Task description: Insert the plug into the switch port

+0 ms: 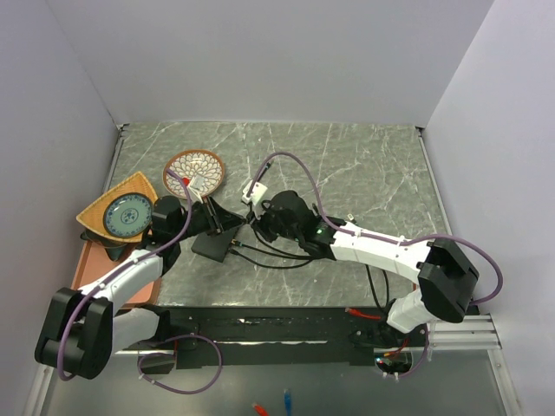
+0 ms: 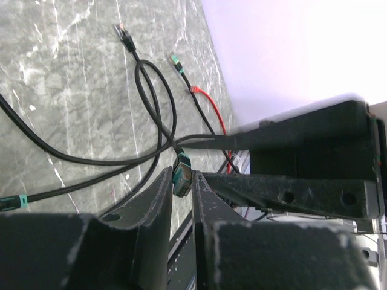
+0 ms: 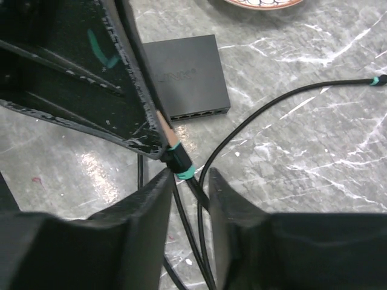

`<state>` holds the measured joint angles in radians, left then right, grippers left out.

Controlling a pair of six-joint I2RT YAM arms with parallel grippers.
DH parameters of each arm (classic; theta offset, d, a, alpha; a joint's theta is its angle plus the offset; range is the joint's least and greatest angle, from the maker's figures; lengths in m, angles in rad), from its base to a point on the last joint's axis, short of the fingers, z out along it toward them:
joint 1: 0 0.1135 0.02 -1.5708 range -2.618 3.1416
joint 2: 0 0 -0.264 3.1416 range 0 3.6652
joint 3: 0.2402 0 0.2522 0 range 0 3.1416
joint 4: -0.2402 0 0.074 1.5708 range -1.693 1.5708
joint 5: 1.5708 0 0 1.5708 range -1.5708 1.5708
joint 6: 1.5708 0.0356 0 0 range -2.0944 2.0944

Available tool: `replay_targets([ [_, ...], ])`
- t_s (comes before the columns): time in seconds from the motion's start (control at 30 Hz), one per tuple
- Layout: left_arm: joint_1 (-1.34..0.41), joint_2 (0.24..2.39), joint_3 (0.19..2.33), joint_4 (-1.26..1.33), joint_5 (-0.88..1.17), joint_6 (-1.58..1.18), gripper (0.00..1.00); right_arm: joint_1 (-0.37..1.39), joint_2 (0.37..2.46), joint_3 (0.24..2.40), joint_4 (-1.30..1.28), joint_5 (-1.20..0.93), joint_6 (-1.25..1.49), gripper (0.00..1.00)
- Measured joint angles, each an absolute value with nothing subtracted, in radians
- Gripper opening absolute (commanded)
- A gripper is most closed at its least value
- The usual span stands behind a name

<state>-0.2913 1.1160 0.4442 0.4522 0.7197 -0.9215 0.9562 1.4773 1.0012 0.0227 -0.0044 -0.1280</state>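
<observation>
Black switch [image 3: 187, 75] lies flat near the bench's left edge, sockets turned toward our jaws. Our left jaws are clamped on the plug [image 2: 181, 175] to hand it to our right jaws. Our right jaws sit around its cable [image 3: 192, 190]; pinching or not, we cannot tell.

Around the switch [image 1: 215, 245] I find room toward 1 and 6 o'clock, on bare marble table [image 1: 364, 169]. The patterned dish [image 1: 194, 172] blocks 12 o'clock and the triangular plate [image 1: 121, 212] blocks 10. The left gripper [image 3: 164, 145] hangs high above the table at the right gripper's fingertips, and black cables [image 3: 242, 127] loop across 4 o'clock.
</observation>
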Motion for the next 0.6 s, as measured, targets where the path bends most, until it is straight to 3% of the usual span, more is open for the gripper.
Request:
replay_targets([
  [0.07,-0.290,1.121,0.444,0.463,0.717,-0.923,0.01,0.959,1.480,1.002,0.020,-0.010,-0.128,0.07],
  [0.17,-0.287,1.126,0.444,0.466,0.714,-0.923,0.01,0.964,1.483,1.002,0.014,-0.010,-0.133,0.00],
  [0.33,-0.286,1.128,0.444,0.468,0.711,-0.923,0.03,0.965,1.483,1.002,0.014,-0.003,-0.138,0.00],
  [0.43,-0.286,1.129,0.444,0.470,0.710,-0.922,0.15,0.965,1.483,1.002,0.015,-0.002,-0.142,0.00],
  [0.6,-0.288,1.129,0.446,0.464,0.711,-0.915,0.68,0.965,1.483,1.002,0.027,0.006,-0.151,0.00],
])
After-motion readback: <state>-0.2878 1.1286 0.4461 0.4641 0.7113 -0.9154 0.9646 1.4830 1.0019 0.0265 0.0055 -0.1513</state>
